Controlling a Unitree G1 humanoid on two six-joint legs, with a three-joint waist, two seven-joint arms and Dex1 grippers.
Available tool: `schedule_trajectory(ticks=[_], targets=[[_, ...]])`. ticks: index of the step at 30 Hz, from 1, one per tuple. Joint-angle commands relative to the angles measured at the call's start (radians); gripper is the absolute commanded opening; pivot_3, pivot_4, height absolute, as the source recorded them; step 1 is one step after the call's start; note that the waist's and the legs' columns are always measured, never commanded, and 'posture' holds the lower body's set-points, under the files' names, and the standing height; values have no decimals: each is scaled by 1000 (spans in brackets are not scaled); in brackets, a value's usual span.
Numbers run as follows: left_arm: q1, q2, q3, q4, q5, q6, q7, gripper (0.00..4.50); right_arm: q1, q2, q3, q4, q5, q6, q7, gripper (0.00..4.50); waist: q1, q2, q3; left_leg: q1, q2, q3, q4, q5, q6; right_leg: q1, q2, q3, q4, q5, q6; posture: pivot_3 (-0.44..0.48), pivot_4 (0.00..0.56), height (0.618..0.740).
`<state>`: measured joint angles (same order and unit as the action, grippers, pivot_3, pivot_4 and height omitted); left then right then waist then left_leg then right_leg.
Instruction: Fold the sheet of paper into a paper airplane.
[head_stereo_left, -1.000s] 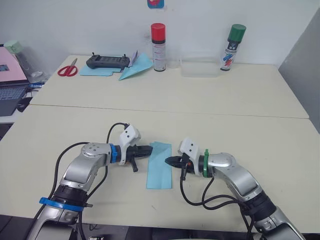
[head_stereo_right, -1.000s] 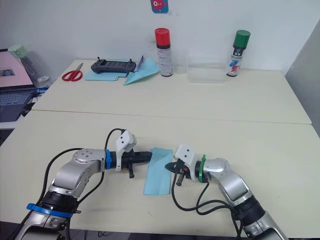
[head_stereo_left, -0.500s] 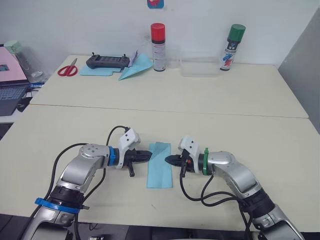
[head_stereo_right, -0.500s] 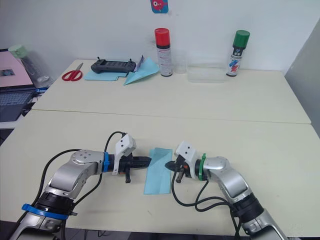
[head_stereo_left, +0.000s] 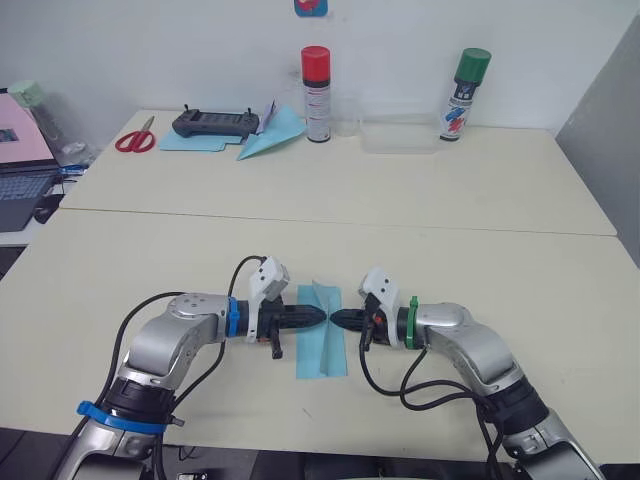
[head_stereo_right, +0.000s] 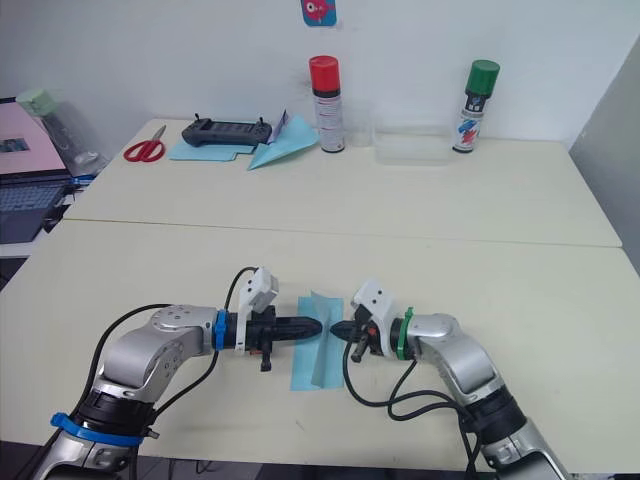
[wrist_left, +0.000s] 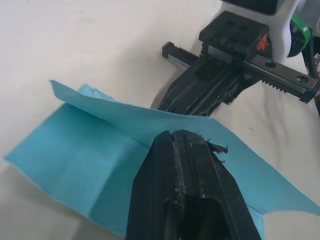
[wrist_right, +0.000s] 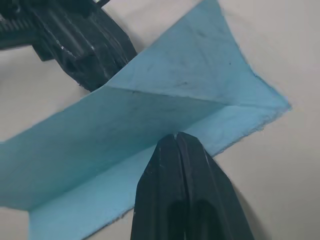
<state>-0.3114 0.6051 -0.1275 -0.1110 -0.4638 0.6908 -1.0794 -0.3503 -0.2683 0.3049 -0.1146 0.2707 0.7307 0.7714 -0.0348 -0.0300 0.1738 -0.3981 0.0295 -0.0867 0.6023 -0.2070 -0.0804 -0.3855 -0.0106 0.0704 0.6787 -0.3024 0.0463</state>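
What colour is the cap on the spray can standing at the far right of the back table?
Green: the spray can's cap shows best in the right eye view.

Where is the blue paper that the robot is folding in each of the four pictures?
Left eye view: the sheet of paper lies low in the middle, between the two grippers.
Right eye view: the same spot on the table, low in the middle.
Left wrist view: it spreads behind the left gripper, one flap raised.
Right wrist view: it crosses the middle, beyond the right gripper.
Shared landmark: the raised fold between both black tips.
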Motion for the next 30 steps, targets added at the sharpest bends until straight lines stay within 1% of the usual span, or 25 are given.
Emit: schedule_trajectory(ticks=[1, 2, 4, 5, 8, 12, 16, 22, 26, 30], targets=[[-12, 5, 3, -36, -8, -8, 0, 0, -40, 16, -119, -51, 121, 174, -31, 674, 0, 0, 2, 0, 0, 0, 0, 0, 0, 0, 0, 0, 0, 0, 0, 0, 150, 740], [-13, 8, -2, -36, -4, -12, -2, 0, -49, 19, -140, -62, 145, 216, -39, 955, 0, 0, 3, -1, 0, 0, 0, 0, 0, -1, 0, 0, 0, 0, 0, 0, 150, 740], [-18, 12, -14, -32, 8, -23, -8, 0, -69, -21, -184, -109, 210, 336, -24, 1644, 1, 1, 5, -2, 0, -1, 0, 0, 0, -2, 0, 0, 0, 0, 0, 0, 150, 740], [-21, 12, -17, -30, 10, -26, -9, 0, -78, -37, -203, -128, 243, 389, -19, 2084, 1, 2, 6, -3, 0, -1, 0, 0, 0, -2, 0, 0, 0, 0, 0, 0, 150, 740], [-31, 13, -28, -26, 17, -37, -15, 0, -116, -18, -284, -137, 343, 556, -50, 3095, 0, 2, 6, -3, 0, -1, 0, 0, 0, -3, 0, -1, 0, 0, 0, 0, 150, 740], [-49, 2, -40, -28, 20, -39, -11, 0, -162, 49, -393, -126, 436, 751, -100, 3095, -7, 3, 7, -3, 1, -1, 0, 0, 0, -3, 2, 0, 0, 0, 0, 0, 150, 740], [-66, -6, -49, -28, 21, -40, -8, 0, -186, 91, -446, -113, 472, 869, -138, 3095, -9, 3, 7, -3, 1, 0, 0, 0, 0, -3, 2, 0, 1, 0, 0, 0, 150, 740], [-76, -12, -54, -26, 23, -41, -7, 0, -190, 104, -441, -103, 496, 884, -182, 3095, -15, 3, 7, -3, 1, 0, 0, 0, 0, -3, 2, 0, 1, 0, 0, 0, 150, 740], [-84, -20, -60, -31, 23, -39, -6, 0, -184, 119, -412, -108, 487, 884, -212, 3095, -16, 3, 7, -3, 1, 0, 0, 0, 0, -3, 2, 0, 1, 0, 0, 0, 150, 740], [-87, -20, -69, -27, 24, -40, -9, 0, -173, 97, -385, -113, 475, 867, -215, 3095, -18, 3, 7, -3, 1, 0, 0, 0, 0, -4, 2, 0, 1, 0, 0, 0, 150, 740]])
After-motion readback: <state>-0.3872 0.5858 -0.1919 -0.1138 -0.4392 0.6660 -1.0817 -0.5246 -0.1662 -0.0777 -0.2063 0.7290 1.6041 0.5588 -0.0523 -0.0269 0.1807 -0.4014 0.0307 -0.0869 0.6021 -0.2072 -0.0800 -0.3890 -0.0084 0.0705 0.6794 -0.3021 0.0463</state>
